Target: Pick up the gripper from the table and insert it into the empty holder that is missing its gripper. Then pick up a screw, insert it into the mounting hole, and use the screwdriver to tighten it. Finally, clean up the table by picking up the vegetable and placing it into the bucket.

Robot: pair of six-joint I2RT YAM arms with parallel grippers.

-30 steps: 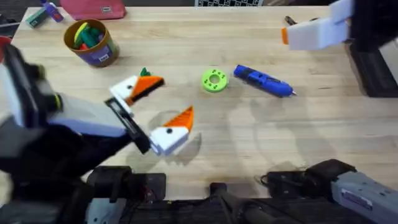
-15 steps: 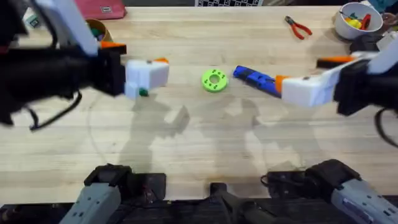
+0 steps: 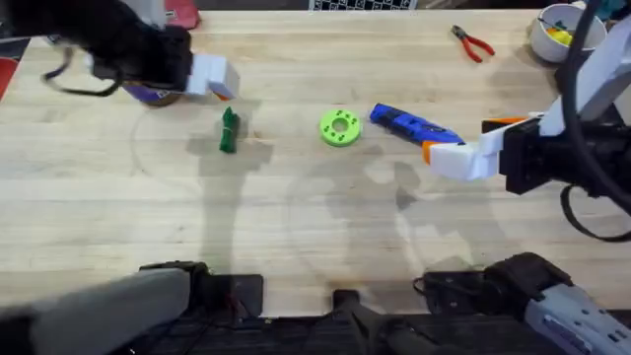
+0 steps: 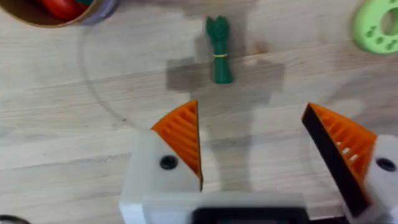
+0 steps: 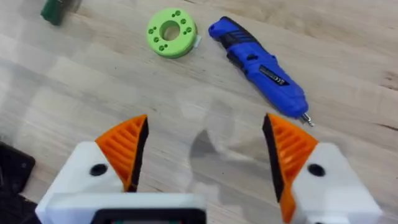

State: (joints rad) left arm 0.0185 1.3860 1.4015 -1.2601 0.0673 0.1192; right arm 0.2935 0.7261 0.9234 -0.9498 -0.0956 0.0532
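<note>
From above, the left hand [image 3: 212,77] sits high over the far left of the wooden tabletop [image 3: 296,217], right beside the bucket [image 3: 153,92], which peeks out from under the dark arm; from here I cannot tell how its fingers stand. The vegetable [image 3: 229,130] lies on the wood just in front of that hand, free of everything. Near the middle rests a round lime-green disc [image 3: 340,127], and just to its right the blue screwdriver [image 3: 414,126] lies at a slant. The right hand [image 3: 471,150] hovers just beyond the screwdriver's tip end, white blocks and orange pads showing. At the far right edge lie red-handled pliers [image 3: 473,42] and a white bowl [image 3: 558,30] with coloured bits in it. From the left wrist, the hand [image 4: 252,152] is spread wide, its orange ribbed pads [image 4: 181,134] well apart and holding nothing; the vegetable [image 4: 218,50] lies on the wood beyond them, the bucket [image 4: 59,9] rim at one corner and the disc [image 4: 376,26] at the other. From the right wrist, that hand [image 5: 205,149] is likewise spread wide and empty, with the screwdriver [image 5: 258,65] and the disc [image 5: 171,32] lying side by side past its pads [image 5: 127,146].
</note>
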